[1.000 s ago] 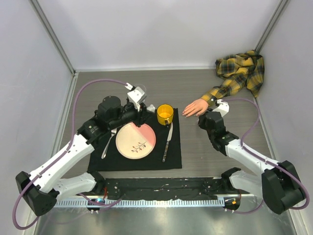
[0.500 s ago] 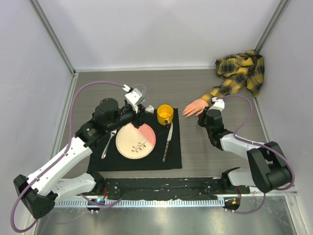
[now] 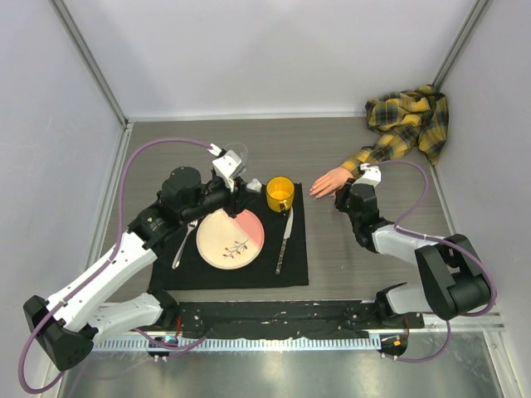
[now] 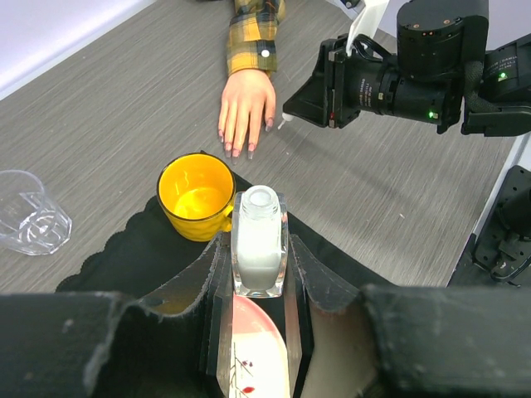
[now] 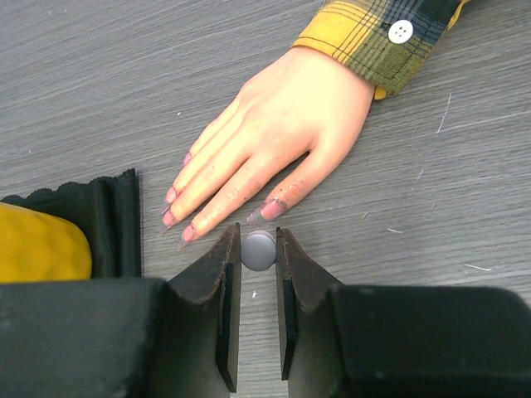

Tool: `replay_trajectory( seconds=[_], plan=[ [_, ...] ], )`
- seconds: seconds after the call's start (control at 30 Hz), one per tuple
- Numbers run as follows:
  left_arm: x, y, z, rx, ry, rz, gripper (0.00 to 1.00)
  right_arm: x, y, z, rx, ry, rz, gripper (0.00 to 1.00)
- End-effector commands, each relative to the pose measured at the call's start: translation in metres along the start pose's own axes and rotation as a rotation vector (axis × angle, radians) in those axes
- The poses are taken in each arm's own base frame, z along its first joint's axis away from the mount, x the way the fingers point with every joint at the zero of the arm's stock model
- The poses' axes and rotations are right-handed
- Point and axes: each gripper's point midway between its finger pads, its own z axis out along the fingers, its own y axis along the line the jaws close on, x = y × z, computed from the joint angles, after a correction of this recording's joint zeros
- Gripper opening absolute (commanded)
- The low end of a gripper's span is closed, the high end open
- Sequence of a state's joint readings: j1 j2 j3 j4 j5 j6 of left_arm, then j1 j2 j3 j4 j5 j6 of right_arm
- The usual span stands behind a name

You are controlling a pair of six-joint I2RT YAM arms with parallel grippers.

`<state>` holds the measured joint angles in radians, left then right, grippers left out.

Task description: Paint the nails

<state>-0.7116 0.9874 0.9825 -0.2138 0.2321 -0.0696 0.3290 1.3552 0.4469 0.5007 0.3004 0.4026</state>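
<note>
The pale peach mannequin hand [image 5: 282, 133] lies palm down on the table, in a yellow-and-black plaid sleeve [image 5: 386, 33]. Its nails [image 5: 172, 217] look pinkish. My right gripper [image 5: 258, 249] is shut on a small round grey brush cap [image 5: 258, 249], just short of the thumb nail [image 5: 272, 210]. In the left wrist view, a pale brush tip [image 4: 283, 124] pokes out beside the thumb. My left gripper [image 4: 259, 265] is shut on a clear square bottle [image 4: 259, 245] of white liquid with an open neck. It holds the bottle upright above the plate's far edge.
A black mat [image 3: 290, 265] carries a pink-and-cream plate [image 3: 230, 236], a fork [image 3: 184, 240], a knife [image 3: 284, 240] and a yellow mug [image 3: 280, 193]. A clear glass [image 4: 29, 211] stands left of the mug. The plaid shirt [image 3: 411, 116] is bunched in the far right corner.
My right arm folded lower and its gripper edged a little toward the hand. The left gripper stayed in place with the bottle. Only the left one held still over the last half second.
</note>
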Motion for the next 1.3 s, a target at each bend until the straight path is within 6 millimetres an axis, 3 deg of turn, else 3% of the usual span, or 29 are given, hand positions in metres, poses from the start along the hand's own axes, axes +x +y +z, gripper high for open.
replay_trajectory(
  seconds=[0.0,1.27],
  plan=[
    [-0.024,-0.004,-0.002,0.018,-0.091,0.034,0.00,-0.032,0.012,0.008,-0.024,-0.096,0.050,0.01],
    [-0.023,-0.009,-0.002,0.049,-0.088,0.036,0.00,-0.028,0.003,0.030,0.009,-0.081,0.055,0.01]
  ],
)
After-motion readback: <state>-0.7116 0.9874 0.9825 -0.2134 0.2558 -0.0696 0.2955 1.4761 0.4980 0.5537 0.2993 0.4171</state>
